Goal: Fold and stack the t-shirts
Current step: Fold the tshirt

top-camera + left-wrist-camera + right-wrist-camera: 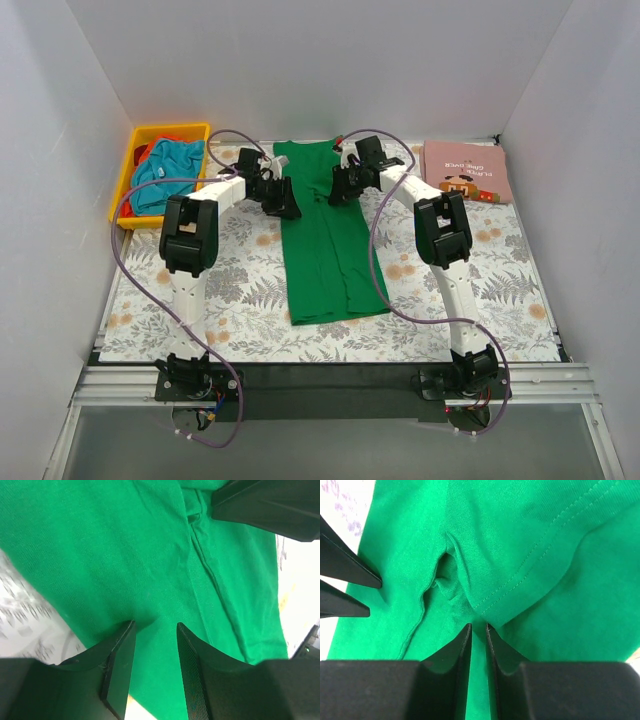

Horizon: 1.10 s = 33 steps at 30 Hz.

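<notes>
The bright green t-shirt (330,260) lies folded into a long strip down the middle of the table. Both grippers are at its far end. My left gripper (285,200) presses down on the shirt's left edge; in the left wrist view its jaws (156,626) stand apart with green cloth (125,555) showing between them. My right gripper (338,190) is on the shirt's right side; in the right wrist view it (478,626) is nearly closed, its tips over the green cloth (530,540) by a stitched hem. A folded dusty pink t-shirt (465,172) lies at the far right.
A yellow bin (125,190) at the far left holds a teal shirt (170,170) and a red one (160,148). The floral table cover (450,300) spans the table. White walls enclose the left, right and back.
</notes>
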Available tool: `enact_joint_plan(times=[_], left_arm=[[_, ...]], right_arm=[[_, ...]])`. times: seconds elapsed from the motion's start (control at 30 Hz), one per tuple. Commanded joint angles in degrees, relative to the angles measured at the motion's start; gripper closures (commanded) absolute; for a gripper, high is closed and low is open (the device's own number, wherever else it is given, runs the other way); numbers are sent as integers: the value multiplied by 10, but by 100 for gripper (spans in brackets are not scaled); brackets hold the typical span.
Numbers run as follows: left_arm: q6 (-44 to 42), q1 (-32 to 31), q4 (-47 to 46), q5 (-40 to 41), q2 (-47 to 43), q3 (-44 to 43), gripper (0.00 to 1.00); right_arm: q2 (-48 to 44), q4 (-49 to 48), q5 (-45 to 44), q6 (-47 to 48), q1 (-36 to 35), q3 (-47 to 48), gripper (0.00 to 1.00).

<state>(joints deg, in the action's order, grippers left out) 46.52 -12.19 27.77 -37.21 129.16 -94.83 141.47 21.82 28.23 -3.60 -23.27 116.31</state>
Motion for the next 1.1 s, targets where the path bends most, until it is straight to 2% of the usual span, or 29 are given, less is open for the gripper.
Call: enact_joint_plan(times=[0.0, 0.27, 0.37, 0.47, 0.53, 0.57, 0.6, 0.7, 0.8, 0.83, 0.9, 0.97, 1.07], left_arm=[[-23, 8, 4, 61, 37, -33, 62], [-35, 23, 35, 83, 102, -125, 62], [-38, 28, 40, 74, 95, -124, 62], [-42, 29, 33, 46, 61, -97, 61], [-38, 29, 21, 18, 17, -71, 59], [-35, 29, 18, -20, 1, -64, 57], [-28, 30, 10, -36, -34, -62, 57], [-22, 30, -14, -77, -93, -55, 47], [-40, 31, -33, -97, -187, -25, 41], [-62, 31, -37, -95, -245, -9, 40], [-87, 32, -45, -90, -303, 54, 34], [-118, 31, -47, -78, -388, 102, 28], [-177, 31, -47, -77, -490, 197, 28]], right_arm=[[41, -15, -33, -1, 12, 31, 76], [58, -31, -7, -21, 14, 42, 73], [48, -31, -7, -17, 15, 37, 70], [16, -31, -5, -7, 20, 33, 60], [-12, -31, 1, 9, 23, 29, 49], [-48, -30, 1, 17, 23, 24, 44], [-71, -27, 3, 26, 23, 16, 35], [-161, -10, 5, 80, 23, 1, 18], [-253, 24, -2, 142, 22, -27, 11], [-276, 34, -5, 158, 22, -46, 9], [-342, 59, -10, 206, 21, -76, 2], [-404, 78, -28, 233, 21, -124, 2], [-478, 118, -48, 299, 22, -189, 2]])
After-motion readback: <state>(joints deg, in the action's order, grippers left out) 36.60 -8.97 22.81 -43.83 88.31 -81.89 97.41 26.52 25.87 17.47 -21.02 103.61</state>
